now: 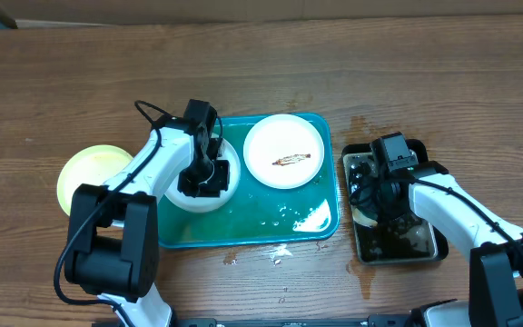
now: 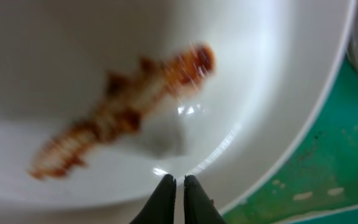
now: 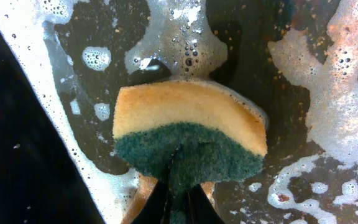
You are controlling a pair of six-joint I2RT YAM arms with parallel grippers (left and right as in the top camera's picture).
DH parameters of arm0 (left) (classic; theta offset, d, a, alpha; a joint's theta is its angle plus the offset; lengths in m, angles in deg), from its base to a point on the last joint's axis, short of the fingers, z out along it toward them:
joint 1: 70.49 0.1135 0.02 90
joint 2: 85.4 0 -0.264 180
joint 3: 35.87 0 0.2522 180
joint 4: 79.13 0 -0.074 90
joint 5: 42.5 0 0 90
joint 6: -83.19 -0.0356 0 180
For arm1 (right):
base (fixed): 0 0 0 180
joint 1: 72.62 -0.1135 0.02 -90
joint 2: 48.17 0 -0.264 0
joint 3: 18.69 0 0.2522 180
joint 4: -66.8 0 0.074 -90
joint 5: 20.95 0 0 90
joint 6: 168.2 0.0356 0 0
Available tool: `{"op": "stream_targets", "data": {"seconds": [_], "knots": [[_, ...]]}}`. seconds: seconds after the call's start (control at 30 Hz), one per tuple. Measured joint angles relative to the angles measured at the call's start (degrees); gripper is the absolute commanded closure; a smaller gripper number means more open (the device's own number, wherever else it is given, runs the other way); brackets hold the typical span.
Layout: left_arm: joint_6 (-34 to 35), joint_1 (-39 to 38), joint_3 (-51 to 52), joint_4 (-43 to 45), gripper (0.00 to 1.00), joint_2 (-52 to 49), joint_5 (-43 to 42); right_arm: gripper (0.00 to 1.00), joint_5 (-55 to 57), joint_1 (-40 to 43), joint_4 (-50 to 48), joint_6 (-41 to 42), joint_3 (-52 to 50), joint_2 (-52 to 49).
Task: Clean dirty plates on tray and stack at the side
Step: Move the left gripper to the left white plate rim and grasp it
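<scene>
The teal tray [image 1: 243,222] holds two white plates. One [image 1: 284,152] lies at its back right with a brown smear. The other [image 1: 182,198] lies at its left, under my left gripper [image 1: 209,177]. In the left wrist view this plate [image 2: 73,62] fills the frame with a brown smear [image 2: 123,112]; my left gripper [image 2: 178,182] is shut, tips at its near inner edge, holding nothing. The pale yellow-green plate [image 1: 89,173] lies on the table left of the tray. My right gripper [image 3: 178,186] is shut on a yellow-and-green sponge [image 3: 188,134].
A narrow black tray [image 1: 425,247] of dark soapy water stands right of the teal tray; the sponge sits in its foam [image 3: 347,93]. Foam and water patches [image 1: 311,216] lie on the teal tray's front right. Drips mark the table [image 1: 280,254].
</scene>
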Motion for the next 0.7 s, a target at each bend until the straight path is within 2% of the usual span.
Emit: {"op": "stream_targets", "data": {"seconds": [0.33, 0.47, 0.63, 0.7], "knots": [[-0.1, -2.6, 0.1, 0.1, 0.96, -1.2, -8.5, 0.96, 0.0, 0.0, 0.3, 0.0, 0.0, 0.1], [-0.7, -2.3, -0.4, -2.6, 0.96, -1.2, -10.0, 0.96, 0.0, 0.0, 0.3, 0.0, 0.0, 0.1], [-2.8, 0.8, -5.8, -9.0, 0.8, -1.1, -9.6, 0.96, 0.0, 0.0, 0.3, 0.0, 0.0, 0.1], [-3.2, 2.6, -8.0, -10.8, 0.67, -0.5, -8.1, 0.96, 0.0, 0.0, 0.4, 0.0, 0.0, 0.1]]}}
